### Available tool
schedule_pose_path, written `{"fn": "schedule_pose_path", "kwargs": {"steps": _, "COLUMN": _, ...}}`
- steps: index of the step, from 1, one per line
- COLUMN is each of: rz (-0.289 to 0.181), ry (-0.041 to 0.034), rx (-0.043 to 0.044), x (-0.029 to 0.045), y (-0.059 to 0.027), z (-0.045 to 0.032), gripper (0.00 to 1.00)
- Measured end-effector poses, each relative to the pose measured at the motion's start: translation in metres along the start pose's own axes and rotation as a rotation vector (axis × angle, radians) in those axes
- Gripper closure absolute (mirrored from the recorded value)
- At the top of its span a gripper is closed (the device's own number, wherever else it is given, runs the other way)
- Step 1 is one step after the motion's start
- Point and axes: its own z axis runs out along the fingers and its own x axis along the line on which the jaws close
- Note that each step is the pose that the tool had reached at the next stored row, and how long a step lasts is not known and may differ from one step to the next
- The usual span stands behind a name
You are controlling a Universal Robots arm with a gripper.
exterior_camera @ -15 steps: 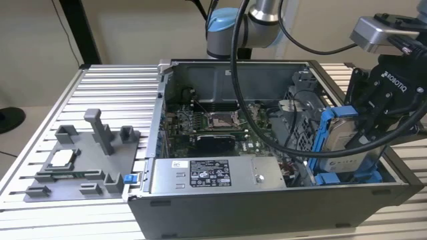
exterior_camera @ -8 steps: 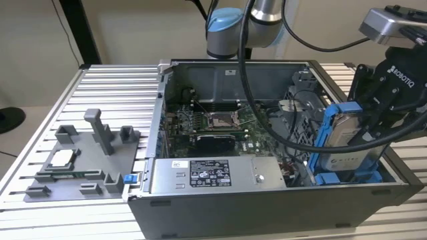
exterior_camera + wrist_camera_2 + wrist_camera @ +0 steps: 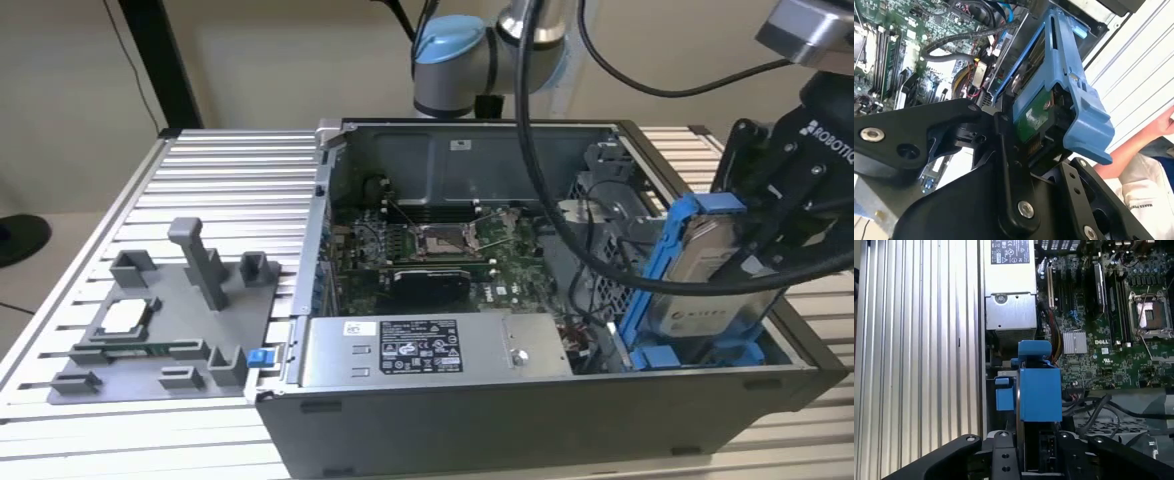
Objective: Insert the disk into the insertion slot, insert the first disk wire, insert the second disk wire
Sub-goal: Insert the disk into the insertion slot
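Tool [image 3: 1036, 147] pinching end of blue-framed disk [image 3: 705, 268], tilted at edge of open computer case [image 3: 534, 410], lower end among blue bay parts [image 3: 650, 357], seating unclear

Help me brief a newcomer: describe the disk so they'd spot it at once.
Find the open computer case on the slatted table. At its wall on the exterior view's right, the disk stands tilted in the end effector. Unlike the grey power-supply box, it is silver in a bright blue frame.

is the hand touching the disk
Touching. In the second wrist view the fingers of the hand clamp the end of the disk between them, pressed against its sides.
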Motion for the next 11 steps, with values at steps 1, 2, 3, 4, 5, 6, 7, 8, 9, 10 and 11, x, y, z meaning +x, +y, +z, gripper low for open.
{"fn": "schedule_pose_path", "kwargs": {"steps": 1, "rz": 0.0, "ry": -0.0004, "rx": -0.0086, "x": -0.0001, "y": -0.0009, "z": -0.0007, "gripper": 1.0}}
{"fn": "schedule_pose_path", "kwargs": {"steps": 2, "rz": 0.0, "ry": -0.001, "rx": -0.0189, "x": -0.0001, "y": -0.0013, "z": -0.0011, "gripper": 1.0}}
{"fn": "schedule_pose_path", "kwargs": {"steps": 3, "rz": -0.001, "ry": -0.0015, "rx": -0.031, "x": -0.0002, "y": -0.0016, "z": -0.0013, "gripper": 1.0}}
{"fn": "schedule_pose_path", "kwargs": {"steps": 4, "rz": -0.001, "ry": -0.0025, "rx": -0.043, "x": -0.0002, "y": -0.002, "z": -0.0014, "gripper": 1.0}}
{"fn": "schedule_pose_path", "kwargs": {"steps": 5, "rz": -0.001, "ry": -0.0031, "rx": -0.0563, "x": -0.0002, "y": -0.0024, "z": -0.0016, "gripper": 1.0}}
{"fn": "schedule_pose_path", "kwargs": {"steps": 6, "rz": -0.002, "ry": -0.0039, "rx": -0.0669, "x": -0.0002, "y": -0.0033, "z": -0.0017, "gripper": 1.0}}
{"fn": "schedule_pose_path", "kwargs": {"steps": 7, "rz": -0.002, "ry": -0.0059, "rx": -0.0758, "x": -0.0003, "y": -0.0045, "z": -0.0019, "gripper": 1.0}}
{"fn": "schedule_pose_path", "kwargs": {"steps": 8, "rz": -0.003, "ry": -0.0089, "rx": -0.0859, "x": -0.0004, "y": -0.0056, "z": -0.0022, "gripper": 1.0}}
{"fn": "schedule_pose_path", "kwargs": {"steps": 9, "rz": -0.004, "ry": -0.0135, "rx": -0.0937, "x": -0.0006, "y": -0.0072, "z": -0.0026, "gripper": 1.0}}
{"fn": "schedule_pose_path", "kwargs": {"steps": 10, "rz": -0.005, "ry": -0.0182, "rx": -0.0969, "x": -0.0006, "y": -0.0098, "z": -0.0031, "gripper": 1.0}}
{"fn": "schedule_pose_path", "kwargs": {"steps": 11, "rz": -0.006, "ry": -0.0214, "rx": -0.0988, "x": -0.0007, "y": -0.0128, "z": -0.0037, "gripper": 1.0}}
